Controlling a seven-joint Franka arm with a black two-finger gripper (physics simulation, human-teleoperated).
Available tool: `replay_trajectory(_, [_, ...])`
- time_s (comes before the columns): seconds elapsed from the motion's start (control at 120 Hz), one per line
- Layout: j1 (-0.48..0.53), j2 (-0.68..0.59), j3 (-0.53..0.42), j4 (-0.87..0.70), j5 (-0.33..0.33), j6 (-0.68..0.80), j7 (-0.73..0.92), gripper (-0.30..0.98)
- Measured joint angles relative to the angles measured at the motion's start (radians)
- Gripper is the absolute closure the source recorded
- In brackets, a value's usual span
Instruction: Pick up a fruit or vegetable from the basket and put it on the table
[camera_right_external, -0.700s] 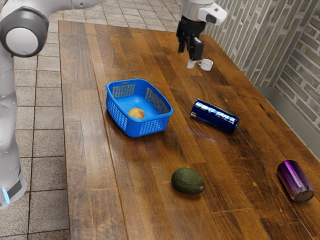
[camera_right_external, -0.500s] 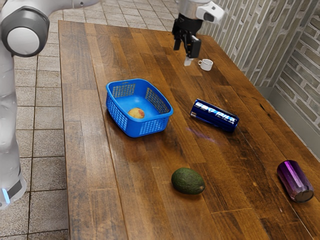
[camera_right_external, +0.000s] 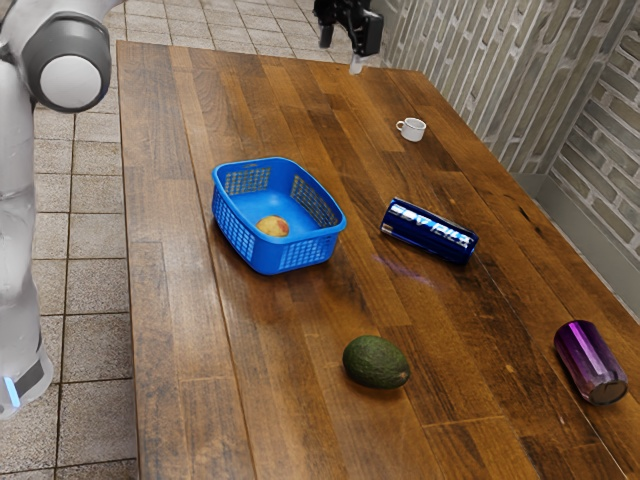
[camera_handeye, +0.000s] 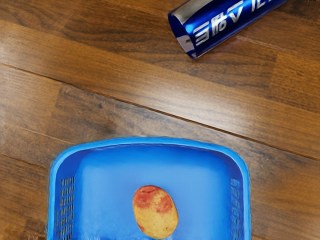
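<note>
My gripper (camera_right_external: 342, 56): raised, fingers wide, empty. One red-and-yellow fruit (camera_handeye: 155, 212), inside the blue basket (camera_handeye: 150, 140). One blue can (camera_handeye: 220, 25), on its side. One avocado (camera_right_external: 376, 362), on the table (camera_right_external: 290, 420). One purple can (camera_right_external: 590, 361), lying farthest.

One basket (camera_right_external: 297, 252), one yellow-red fruit (camera_right_external: 272, 227), one avocado (camera_right_external: 376, 362), two cans (camera_right_external: 430, 232), one mug (camera_right_external: 413, 130)

Blue perforated plastic basket (camera_handeye: 150, 141): smooth, soft sheen
Brown planked wooden table (camera_right_external: 190, 330): satin, grained
Blue cylindrical metallic can (camera_right_external: 428, 232): glossy
Dark-green oval avocado (camera_right_external: 376, 362): rough
</note>
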Motion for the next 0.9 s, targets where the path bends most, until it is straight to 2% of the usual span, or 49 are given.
replay_trajectory(0.142, [0.121,0.023,0.003,0.001,0.0,-0.009,-0.008,0.0])
replay_trajectory(0.375, [0.13,0.026,-0.002,-0.008,-0.002,-0.017,-0.017,0.0])
replay_trajectory(0.442, [0.147,-0.076,-0.043,-0.148,-0.001,-0.001,-0.02,0.0])
replay_trajectory(0.567, [0.134,-0.386,-0.095,-0.655,-0.003,0.11,-0.037,0.0])
replay_trajectory(0.642, [0.133,-0.492,-0.108,-0.849,-0.001,0.185,-0.046,0.0])
replay_trajectory(0.758, [0.132,-0.539,-0.146,-0.931,0.001,0.267,-0.057,0.0])
replay_trajectory(0.9, [0.133,-0.474,-0.154,-0.941,0.0,0.345,-0.068,0.0])
